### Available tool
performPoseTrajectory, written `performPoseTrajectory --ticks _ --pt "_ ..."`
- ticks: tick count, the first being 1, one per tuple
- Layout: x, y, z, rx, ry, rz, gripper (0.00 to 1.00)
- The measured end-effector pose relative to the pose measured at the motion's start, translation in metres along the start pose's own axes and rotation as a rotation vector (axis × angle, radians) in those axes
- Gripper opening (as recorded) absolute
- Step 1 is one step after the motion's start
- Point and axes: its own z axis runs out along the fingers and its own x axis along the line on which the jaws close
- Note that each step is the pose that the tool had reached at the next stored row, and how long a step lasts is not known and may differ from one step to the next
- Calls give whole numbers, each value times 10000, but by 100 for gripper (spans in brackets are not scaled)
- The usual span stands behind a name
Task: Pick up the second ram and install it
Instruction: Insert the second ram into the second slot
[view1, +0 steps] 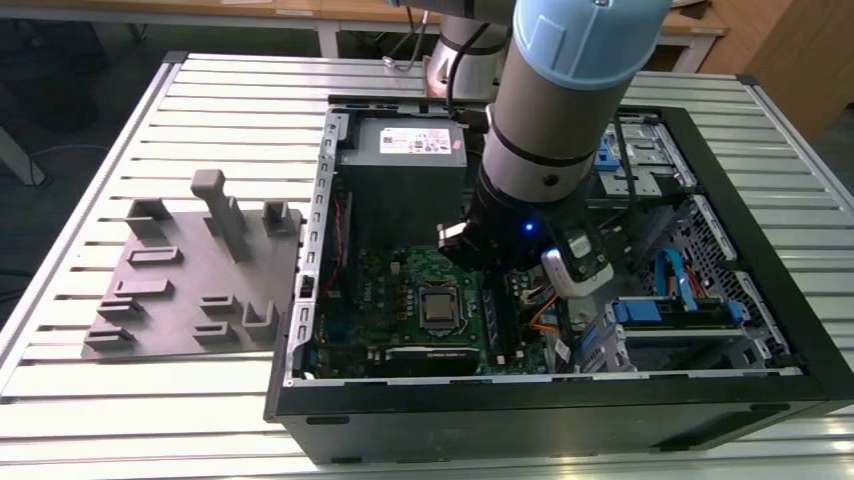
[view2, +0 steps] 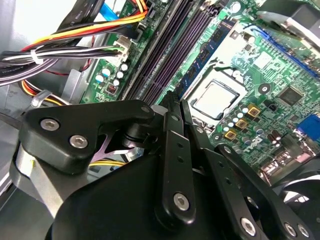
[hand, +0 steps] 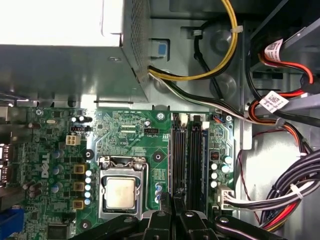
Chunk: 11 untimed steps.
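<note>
Second ram (view2: 212, 47): dark blue-green stick with dark chips, standing on edge in the memory slot row just beside the processor (view2: 217, 100), on the green motherboard (view2: 280, 65). In the second wrist view its near end runs straight in between the tips of the tool (view2: 175, 102).

Tool: clenched, fingers drawn tight together on the stick's end and low over the slots. In the first wrist view the tool (hand: 172, 202) sits at the end of the slot row, with the processor (hand: 121, 192) to one side.

Bundled cables (view2: 60, 55) lie on the slots' other side.

Exterior view: arm (view1: 561, 110) reaches down into the open computer case (view1: 561, 420), above the motherboard (view1: 400, 290). Power supply (view1: 400, 150) sits at the case's far end. Grey pegged tray (view1: 174, 290) lies on the worktop (view1: 200, 110), just beside the case on the exterior view's left.
</note>
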Motion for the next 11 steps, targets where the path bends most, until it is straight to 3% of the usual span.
performPoseTrajectory --ticks 11 --pt "0 9 52 1 0 0 13"
